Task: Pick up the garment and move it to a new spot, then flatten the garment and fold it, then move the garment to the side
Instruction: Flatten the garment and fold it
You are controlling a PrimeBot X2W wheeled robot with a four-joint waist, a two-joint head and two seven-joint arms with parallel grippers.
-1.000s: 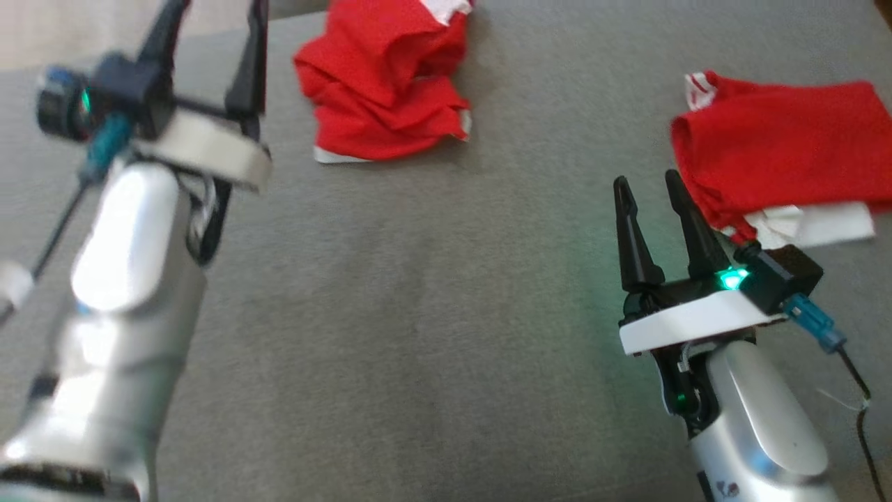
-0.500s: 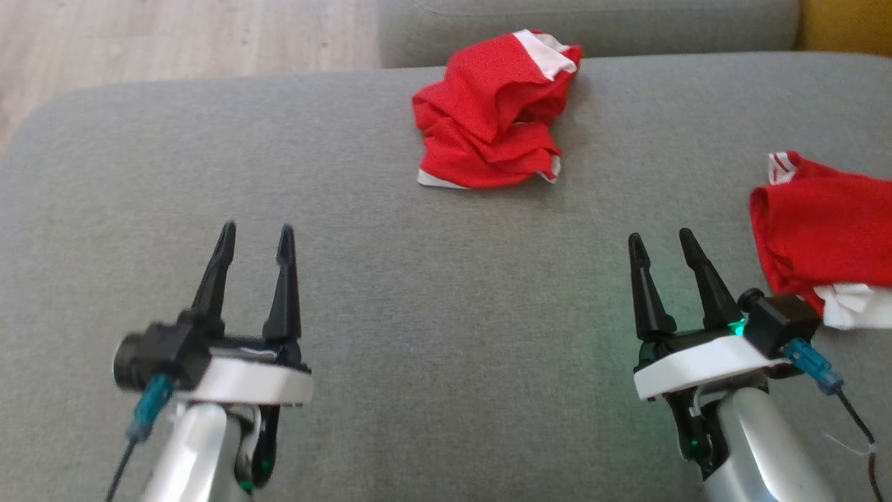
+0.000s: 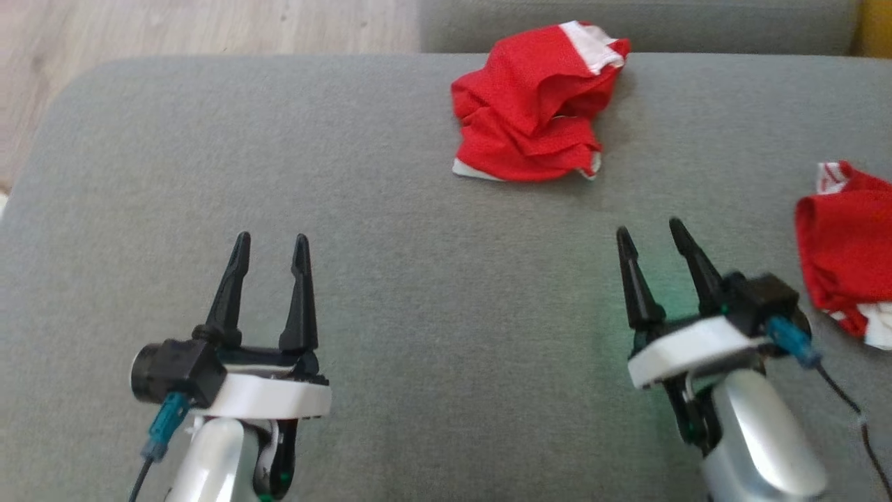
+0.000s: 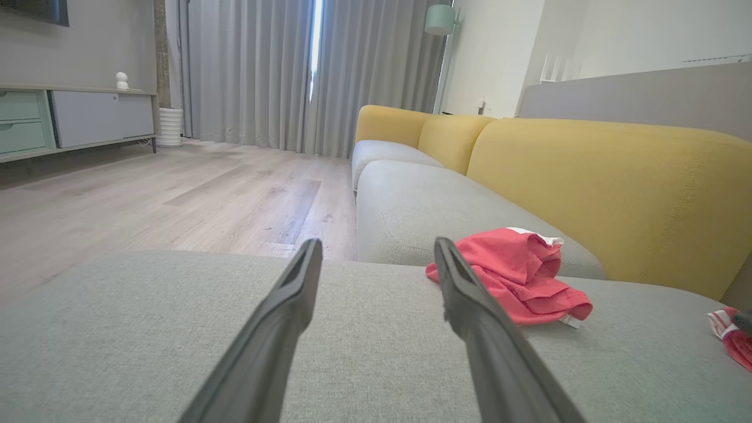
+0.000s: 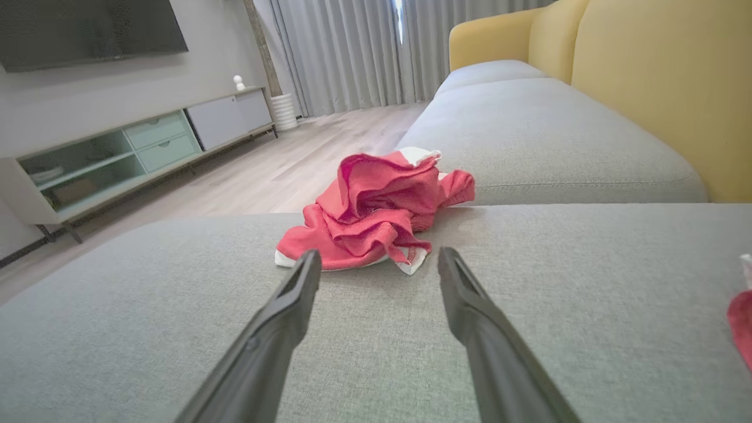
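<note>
Both empty, jaws parted, the left gripper and right gripper hover short of the crumpled red garment on the grey cushion in the head view; both wrist views show it beyond their fingers, while a second red garment to its right could be grabbed by mistake.

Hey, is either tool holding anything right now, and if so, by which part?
Nothing is held. The left tool and the right tool are both open and empty, well short of the crumpled red garment lying ahead on the grey cushion.
</note>
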